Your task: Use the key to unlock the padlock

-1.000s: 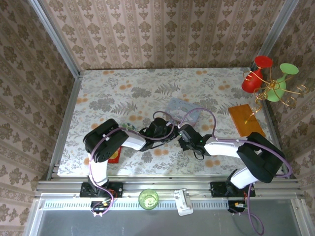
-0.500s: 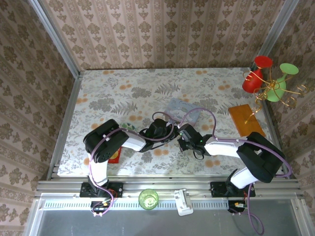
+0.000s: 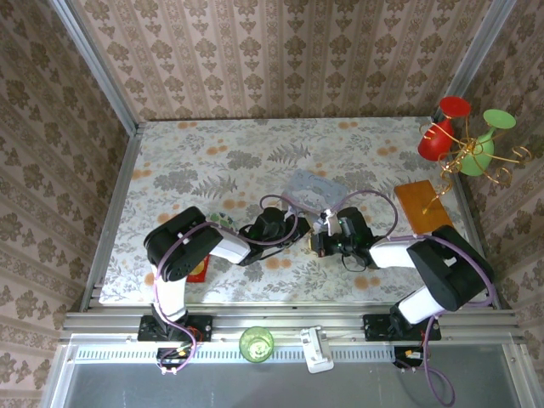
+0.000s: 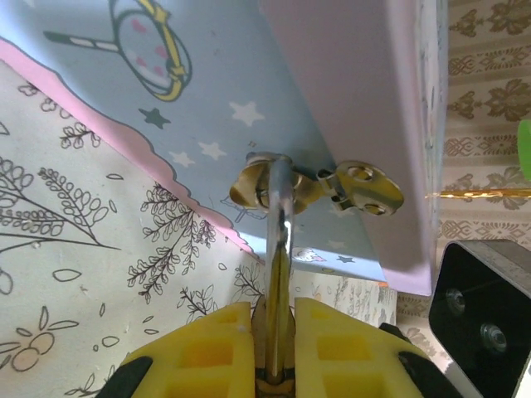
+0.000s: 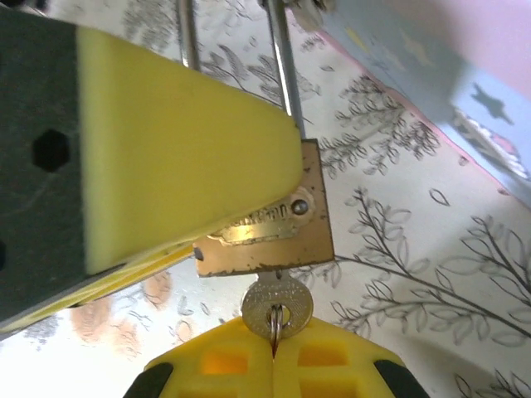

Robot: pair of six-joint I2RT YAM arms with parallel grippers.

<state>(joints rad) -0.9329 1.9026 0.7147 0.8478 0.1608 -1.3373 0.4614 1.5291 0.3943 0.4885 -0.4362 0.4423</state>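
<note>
Padlock update. Nearest the right wrist camera, at bottom centre, the right gripper has just pinched together on the small ring through the head of the key; a second ago it was still a touch apart. In the top view its wrist has also swung out toward the right. The key's blade looks seated in the bottom of the brass body just above it. Beyond that, mid-frame, the left gripper is clamped on the padlock. Farther back, the shackle hooks through the hasp of the pale blue tin, which lies on the tabletop. My guess is the turn comes next.
</note>
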